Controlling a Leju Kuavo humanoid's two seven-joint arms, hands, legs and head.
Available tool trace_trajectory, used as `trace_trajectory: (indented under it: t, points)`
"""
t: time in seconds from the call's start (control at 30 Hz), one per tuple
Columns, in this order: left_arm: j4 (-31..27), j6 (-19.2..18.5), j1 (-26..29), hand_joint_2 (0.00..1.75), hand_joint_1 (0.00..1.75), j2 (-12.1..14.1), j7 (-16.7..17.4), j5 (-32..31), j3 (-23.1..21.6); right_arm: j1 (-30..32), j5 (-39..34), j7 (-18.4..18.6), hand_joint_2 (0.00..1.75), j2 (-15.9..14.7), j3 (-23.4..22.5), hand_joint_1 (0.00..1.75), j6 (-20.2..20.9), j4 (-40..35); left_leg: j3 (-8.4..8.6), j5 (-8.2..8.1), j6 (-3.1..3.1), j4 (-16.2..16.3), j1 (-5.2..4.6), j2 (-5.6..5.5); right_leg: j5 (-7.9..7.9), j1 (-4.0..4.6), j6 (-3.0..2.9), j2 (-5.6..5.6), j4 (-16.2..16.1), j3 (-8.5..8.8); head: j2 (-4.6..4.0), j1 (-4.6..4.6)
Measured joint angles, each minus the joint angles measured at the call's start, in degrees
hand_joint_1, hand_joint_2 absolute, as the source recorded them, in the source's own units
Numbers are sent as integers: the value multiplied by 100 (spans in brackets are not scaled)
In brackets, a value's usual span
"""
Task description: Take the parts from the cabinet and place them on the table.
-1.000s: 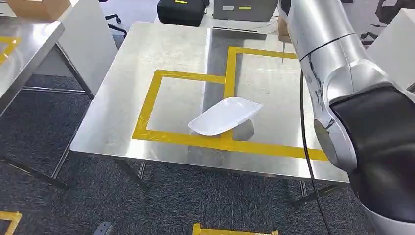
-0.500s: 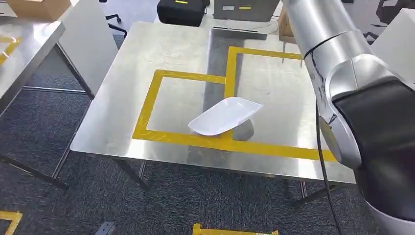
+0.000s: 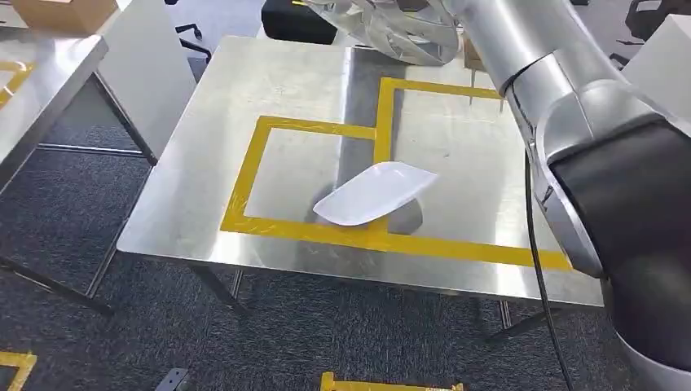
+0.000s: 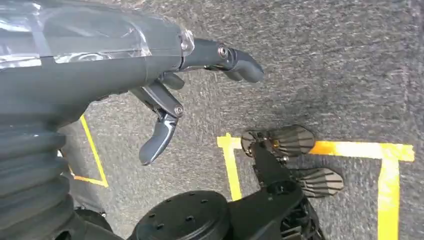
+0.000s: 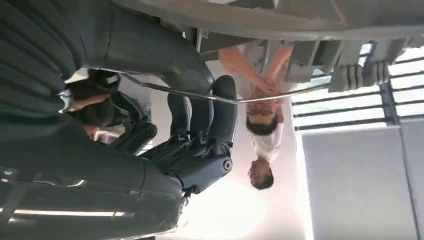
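Right hand (image 5: 195, 150) grips a thin clear part (image 3: 399, 32) above the worktop's (image 3: 269, 90) far edge.
White tray (image 3: 375, 193) lies across yellow tape (image 3: 383, 114); left hand (image 4: 165, 95) hangs spread, holding nothing.

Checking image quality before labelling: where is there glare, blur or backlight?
Head view: sharp, with soft reflections on the steel table; the part carried at the top edge is motion-blurred. Right wrist view: strong backlight, right hand dark. Left wrist view: evenly lit.

No legible text, labels, nos. or signs anywhere.
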Motion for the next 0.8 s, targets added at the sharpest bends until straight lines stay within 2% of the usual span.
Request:
trace_trajectory:
  t: [0.27, 0.67, 0.8]
  points:
    - [15, 46, 118, 175, 0, -61, 177, -240, 352, 44, 393, 356, 175, -7, 210, 175, 339, 201, -1, 0, 0, 0, -1, -2, 0, 0, 0, 1, 0, 0, 0, 2]
    - [103, -33, 207, 175, 0, -225, 210, -531, 898, -11, 891, 487, 175, 28, 607, 175, 520, 433, -3, -4, 5, 0, -5, 10, 0, -4, 0, -2, -3, -1, 0, -2]
    - [166, -114, 215, 175, 0, -291, 212, -703, 1051, -51, 1306, 520, 175, 37, 765, 175, 533, 452, -1, -4, 5, 0, -3, 18, 0, -3, 0, 0, -1, -1, 0, -2]
